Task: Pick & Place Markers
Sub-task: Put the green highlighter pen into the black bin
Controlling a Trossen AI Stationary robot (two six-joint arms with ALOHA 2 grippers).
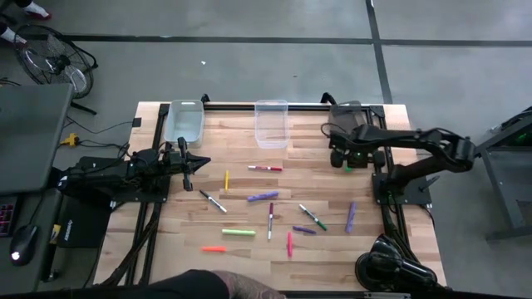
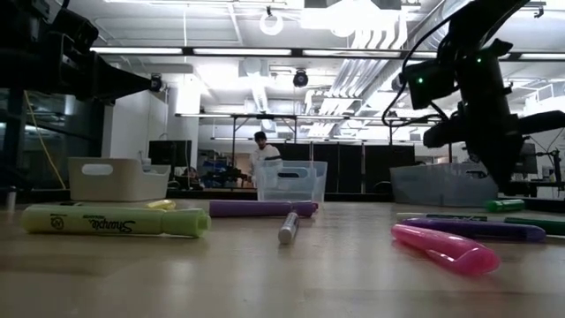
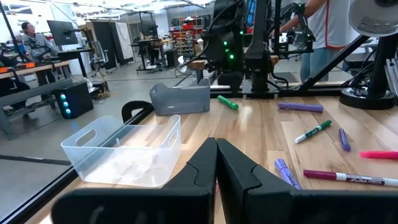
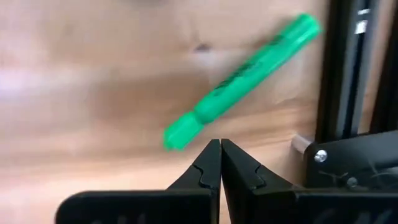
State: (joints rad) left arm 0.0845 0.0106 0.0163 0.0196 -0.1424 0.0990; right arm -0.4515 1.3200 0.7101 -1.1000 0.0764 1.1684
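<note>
Markers (image 1: 270, 218) lie scattered flat across the middle of the wooden worktop (image 1: 241, 253). The right claw (image 4: 220, 144) hangs over a green highlighter (image 4: 241, 81) near the far right edge, fingers pressed together, empty. The left claw (image 3: 216, 144) hovers by the left edge beside a pale grey bin (image 3: 124, 149), also closed on nothing.

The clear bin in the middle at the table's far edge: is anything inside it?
The clear bin looks empty: bare wood shows through its bottom from above, and no markers lie in it. They are all scattered on the table.
</note>
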